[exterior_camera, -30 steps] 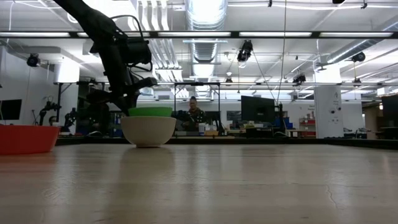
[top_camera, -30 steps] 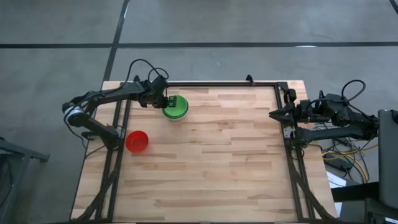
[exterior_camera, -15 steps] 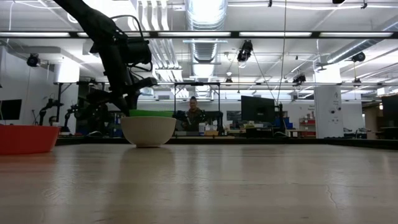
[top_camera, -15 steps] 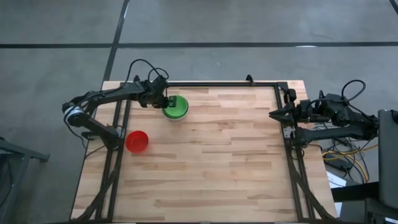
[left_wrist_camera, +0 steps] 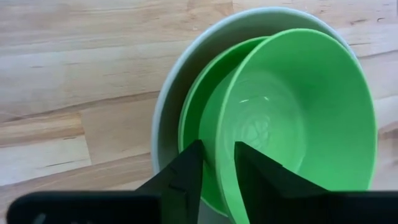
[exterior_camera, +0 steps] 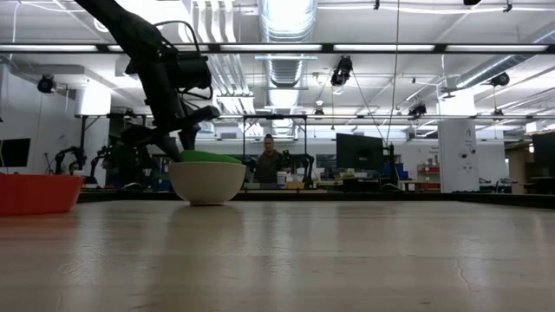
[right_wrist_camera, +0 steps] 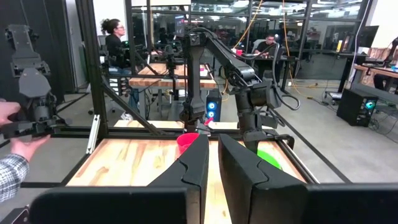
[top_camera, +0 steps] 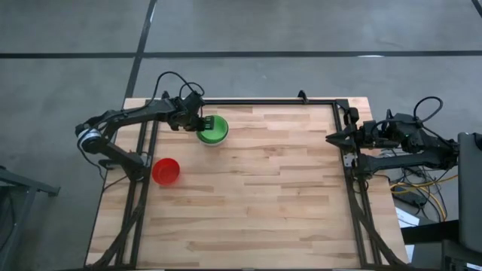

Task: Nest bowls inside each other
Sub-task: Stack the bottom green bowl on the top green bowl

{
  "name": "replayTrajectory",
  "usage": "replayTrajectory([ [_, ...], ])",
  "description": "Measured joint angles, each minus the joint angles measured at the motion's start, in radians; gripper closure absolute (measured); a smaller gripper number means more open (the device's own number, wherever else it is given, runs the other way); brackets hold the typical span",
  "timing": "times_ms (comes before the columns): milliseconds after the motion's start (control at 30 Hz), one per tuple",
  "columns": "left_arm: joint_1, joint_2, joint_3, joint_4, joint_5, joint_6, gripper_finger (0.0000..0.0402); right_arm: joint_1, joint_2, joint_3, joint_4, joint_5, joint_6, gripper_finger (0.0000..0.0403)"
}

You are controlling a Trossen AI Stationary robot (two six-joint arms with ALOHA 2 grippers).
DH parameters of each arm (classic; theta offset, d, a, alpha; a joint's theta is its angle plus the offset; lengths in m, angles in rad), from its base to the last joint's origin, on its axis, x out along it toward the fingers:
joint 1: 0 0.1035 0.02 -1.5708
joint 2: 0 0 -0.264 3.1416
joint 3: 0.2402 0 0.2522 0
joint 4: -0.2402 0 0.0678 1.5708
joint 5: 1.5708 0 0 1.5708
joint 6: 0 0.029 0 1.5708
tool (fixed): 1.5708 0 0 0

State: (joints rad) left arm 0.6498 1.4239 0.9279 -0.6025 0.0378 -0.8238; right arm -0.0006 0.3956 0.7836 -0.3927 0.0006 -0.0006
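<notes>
We're dropping a green bowl (left_wrist_camera: 298, 118) into the white bowl (exterior_camera: 206, 182) — left gripper (left_wrist_camera: 216, 171) fingers parted, straddling its rim — red bowl (top_camera: 166, 171) next.

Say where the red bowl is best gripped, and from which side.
Judging by its pose, grip the red bowl by its rim, coming from above with one finger inside and one outside the wall. It stands upright and open-topped, apart from the white bowl, so the rim is free all round. The left gripper, open at the green bowls, is nearer; the side facing it seems easiest.
</notes>
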Motion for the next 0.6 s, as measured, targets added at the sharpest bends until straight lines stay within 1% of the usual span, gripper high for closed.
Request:
replayTrajectory([
  [267,0.000,-0.003,0.000,-0.008,0.026,0.000,0.0280,0.000,0.000,0.000,0.000,0.000,0.000,0.0369],
  [600,0.003,-0.021,0.043,-0.093,0.024,0.016,0.0280,0.000,0.000,0.000,0.000,0.000,0.000,0.0369],
])
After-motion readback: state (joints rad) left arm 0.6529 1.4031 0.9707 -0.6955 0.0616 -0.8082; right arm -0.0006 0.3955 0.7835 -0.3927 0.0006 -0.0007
